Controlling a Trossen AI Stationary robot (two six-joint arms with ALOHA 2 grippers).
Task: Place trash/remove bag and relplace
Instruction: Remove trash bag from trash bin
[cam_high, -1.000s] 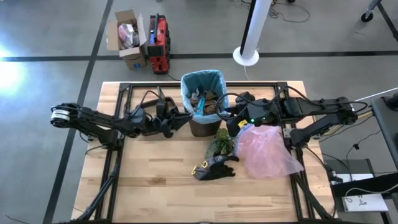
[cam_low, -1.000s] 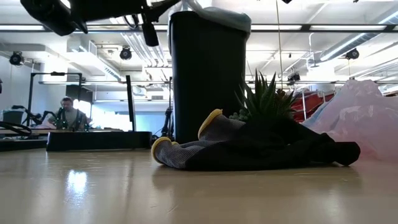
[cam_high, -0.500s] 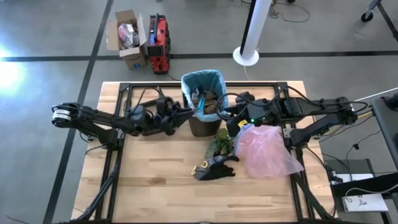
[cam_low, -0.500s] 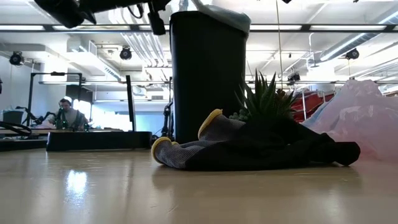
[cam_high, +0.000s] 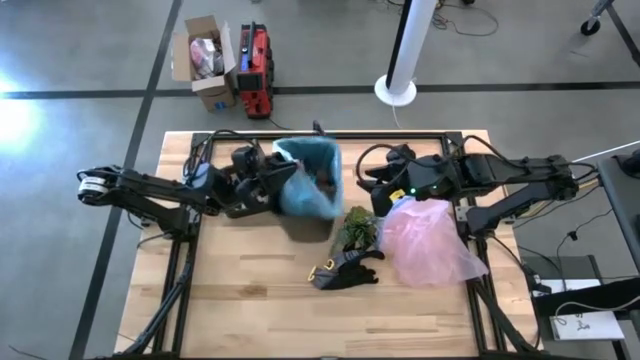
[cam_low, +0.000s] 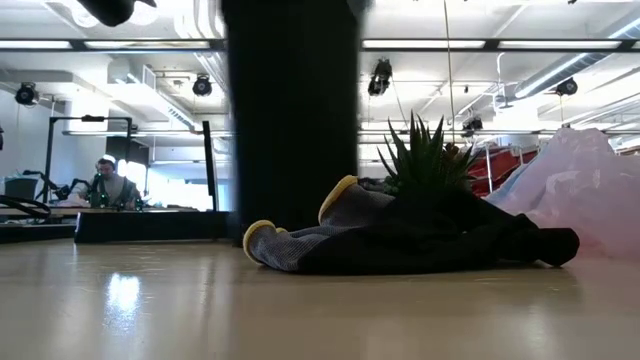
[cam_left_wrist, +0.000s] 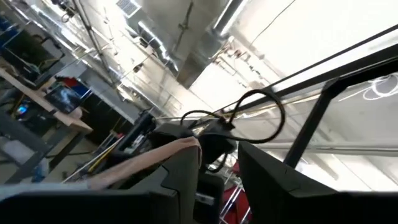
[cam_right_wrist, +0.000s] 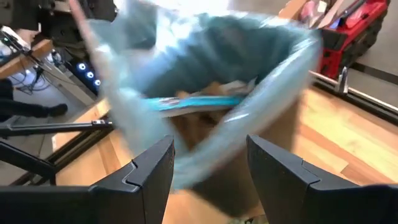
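One teal-blue bag (cam_high: 308, 185) lines the single black bin (cam_high: 308, 226) near the middle of the wooden table (cam_high: 240, 300). In the high view the bag's mouth is tipped toward the left arm, and the bin below it is a blurred dark shape. Inside the bag lies the trash (cam_right_wrist: 205, 99): brown and pale scraps plus one bright blue strip, too smeared to count.

The left gripper (cam_high: 268, 183) is right at the bag's rim on the left arm's side, touching the plastic. Its wrist view shows two dark fingers (cam_left_wrist: 180, 180) with a narrow gap and a pale fold of material between them; whether they clamp the bag I cannot tell. The right gripper (cam_high: 372, 186) is on the opposite side of the bin, a little apart from the bag. Its two fingers (cam_right_wrist: 152, 171) stand spread, nothing between them, and its wrist view faces the bag's open mouth.

On the right-arm side of the bin, toward the table's front, sit three other things: one green plant tuft (cam_high: 355, 228) just beside the bin, one black-and-yellow glove (cam_high: 345, 270) in front of the plant, and one pink plastic bag (cam_high: 430, 243) beside both. Beyond the table, one cardboard box (cam_high: 203, 58) and one red case (cam_high: 256, 58) stand on the floor.
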